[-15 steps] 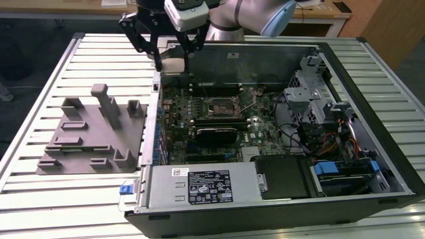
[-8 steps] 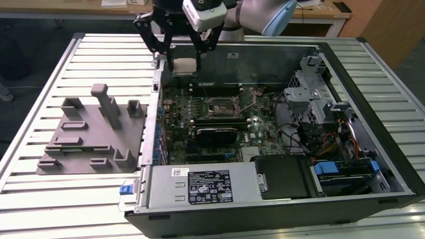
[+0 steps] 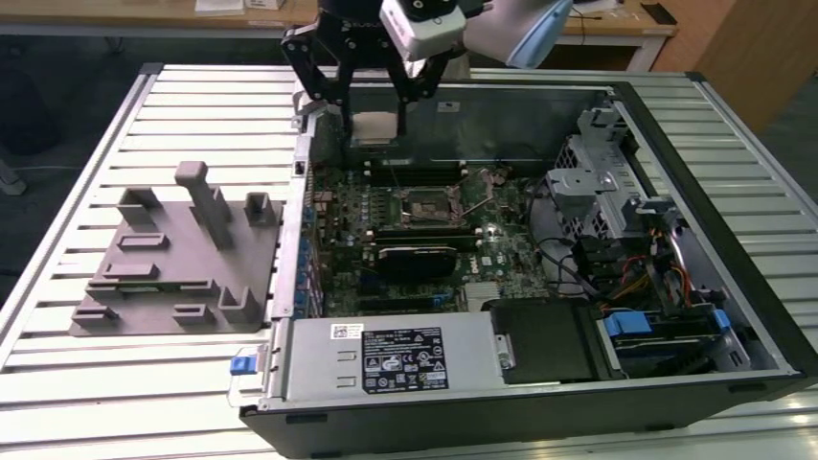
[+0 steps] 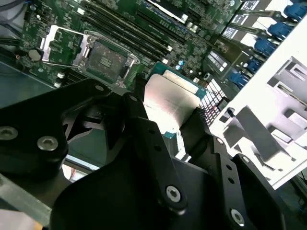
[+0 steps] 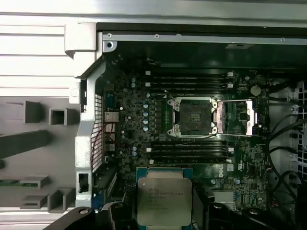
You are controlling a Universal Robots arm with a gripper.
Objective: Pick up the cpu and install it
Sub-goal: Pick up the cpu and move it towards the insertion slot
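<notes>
**The cpu** [image 3: 374, 129] is a thin square chip with a silvery lid and a green rim. It hangs in the air above the far edge of the open computer case [image 3: 511, 426], pinched at two opposite edges by the jaws of the gripper [image 3: 374, 117]. In both wrist views the chip sits between the black jaws with its metal lid towards the cameras, touching nothing else.

**Target.** Below the chip lies the motherboard [image 5: 249, 167], which carries the CPU socket [image 5: 194, 116]. The socket's load plate [image 5: 238, 117] is swung open to one side, the thin wire lever appears released, and the contact field is bare. Memory slots [image 5: 189, 149] run along both sides of the socket. In the exterior view the socket sits near the board's middle, lower than the held chip and well apart from it.

**Surroundings.** The power supply [image 3: 383, 359] occupies the near part of the case. On the exterior view's left a grey moulded fixture [image 3: 179, 259] rests on the slatted desk [image 3: 77, 383], just beside the case.

**Step in hand (judged).** The pick-up is complete and the chip is at the carrying stage. Installation has not yet begun.

**What seating would call for (judged).**
- The chip centred squarely over the socket.
- Its orientation matched to the socket's.
- A level, gentle descent, since tilt or offset could harm the exposed contacts.
</notes>
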